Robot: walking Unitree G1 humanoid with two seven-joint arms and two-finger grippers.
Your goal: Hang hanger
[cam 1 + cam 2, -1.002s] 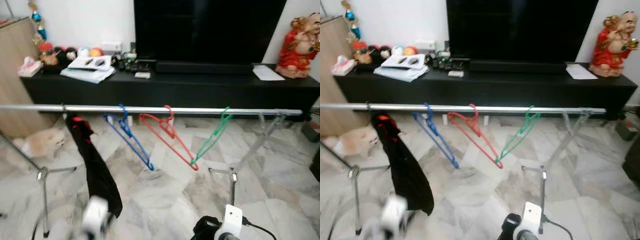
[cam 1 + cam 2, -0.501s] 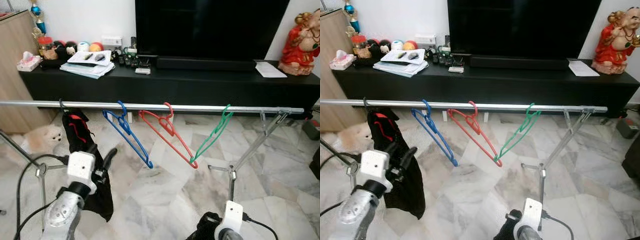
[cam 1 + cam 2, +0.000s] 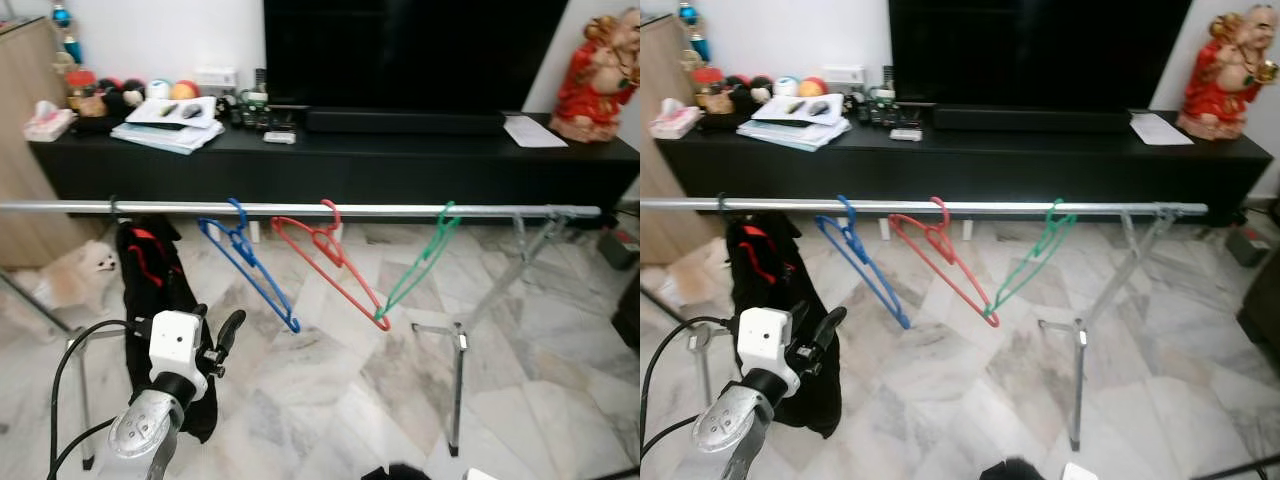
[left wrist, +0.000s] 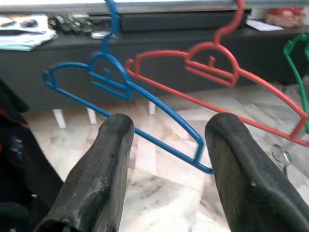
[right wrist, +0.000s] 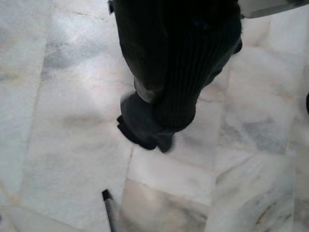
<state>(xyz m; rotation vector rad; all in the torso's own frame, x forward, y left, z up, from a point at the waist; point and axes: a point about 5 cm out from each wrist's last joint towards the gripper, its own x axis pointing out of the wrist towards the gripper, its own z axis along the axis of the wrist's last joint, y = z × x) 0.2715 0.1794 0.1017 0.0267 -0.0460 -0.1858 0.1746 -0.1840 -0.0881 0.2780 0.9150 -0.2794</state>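
Observation:
A silver rail (image 3: pixel 300 209) runs across in front of me. On it hang a blue hanger (image 3: pixel 250 270), a red hanger (image 3: pixel 330 262) and a green hanger (image 3: pixel 422 262), all tilted. At the rail's left end a black garment (image 3: pixel 150 270) with red trim hangs down. My left gripper (image 3: pixel 215 323) is raised below the rail, beside the garment, and is open and holds nothing. In the left wrist view its fingers (image 4: pixel 104 169) frame the blue hanger (image 4: pixel 111 77) and the red hanger (image 4: pixel 212 63). My right arm (image 3: pixel 400 471) is low at the bottom edge, and something black and ribbed (image 5: pixel 178 63) hangs over the marble floor.
The rack's metal legs (image 3: pixel 458 385) stand on the marble floor. Behind the rail is a long black TV console (image 3: pixel 400 165) with books, small items and a red statue (image 3: pixel 595 75). A small cream dog (image 3: pixel 70 280) sits at the left by a wooden cabinet.
My left arm has risen from the bottom edge to the garment's side, its gripper turned toward the blue hanger. The right arm has sunk nearly out of the eye views.

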